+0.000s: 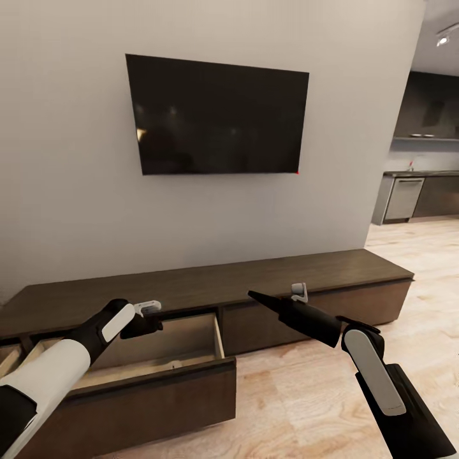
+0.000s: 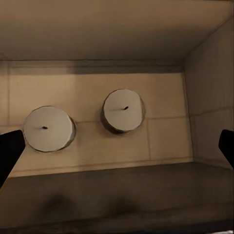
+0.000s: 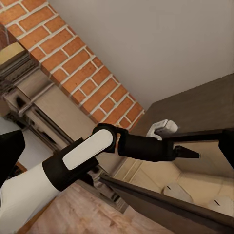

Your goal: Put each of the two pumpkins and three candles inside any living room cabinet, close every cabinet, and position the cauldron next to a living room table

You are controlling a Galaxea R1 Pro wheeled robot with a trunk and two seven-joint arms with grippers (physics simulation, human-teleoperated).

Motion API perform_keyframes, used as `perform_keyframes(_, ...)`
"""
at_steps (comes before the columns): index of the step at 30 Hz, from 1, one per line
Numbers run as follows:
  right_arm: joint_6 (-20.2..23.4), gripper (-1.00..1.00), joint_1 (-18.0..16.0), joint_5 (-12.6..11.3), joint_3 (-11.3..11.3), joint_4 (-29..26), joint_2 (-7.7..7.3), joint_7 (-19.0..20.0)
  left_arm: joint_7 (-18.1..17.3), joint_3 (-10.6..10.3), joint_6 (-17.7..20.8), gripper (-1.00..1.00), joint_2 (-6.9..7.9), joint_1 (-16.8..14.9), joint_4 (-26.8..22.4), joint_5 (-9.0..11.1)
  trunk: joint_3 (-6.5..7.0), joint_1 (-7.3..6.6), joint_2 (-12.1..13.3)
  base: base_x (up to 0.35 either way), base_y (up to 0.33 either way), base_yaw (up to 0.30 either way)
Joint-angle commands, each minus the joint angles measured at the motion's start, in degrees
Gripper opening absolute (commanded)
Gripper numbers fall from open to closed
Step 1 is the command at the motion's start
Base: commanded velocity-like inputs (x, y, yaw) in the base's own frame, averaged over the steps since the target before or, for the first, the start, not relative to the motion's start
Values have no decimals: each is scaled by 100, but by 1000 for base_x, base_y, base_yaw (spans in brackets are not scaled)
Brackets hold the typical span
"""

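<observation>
Left wrist view: two candles (image 2: 123, 110) stand upright in the open cabinet drawer (image 1: 153, 366), light, rigid, best pinched across the sides; left claw (image 2: 117, 148) apart above them, right claw also apart.

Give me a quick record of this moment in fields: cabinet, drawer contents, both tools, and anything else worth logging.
cabinet: long dark-brown unit against the wall, one drawer pulled open
drawer contents: two candles standing apart on the tan floor of the drawer
left tool: over the open drawer, open, holding nothing
right tool: in front of the closed cabinet section, looks open and empty
wall: dark television mounted above the cabinet
background: kitchen at far right
</observation>
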Motion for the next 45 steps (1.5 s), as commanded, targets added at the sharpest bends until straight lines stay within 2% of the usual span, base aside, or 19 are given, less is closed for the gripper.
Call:
perform_keyframes(1,17,100,-4,0,1,-1,-3,11,47,-41,4,100,8,-5,-11,61,12,-25,39,-93,19,5)
perform_keyframes(18,17,100,-4,0,1,-2,-3,11,63,-41,-1,100,9,-5,-13,54,374,-399,720,-246,53,85)
perform_keyframes(35,17,100,-4,0,1,1,-3,11,65,-41,-1,100,11,-5,-18,53,689,-772,1402,-30,8,16)
perform_keyframes(45,17,100,-4,0,2,3,-3,11,65,-41,-4,100,8,-5,-18,53,868,-992,1803,-246,61,0)
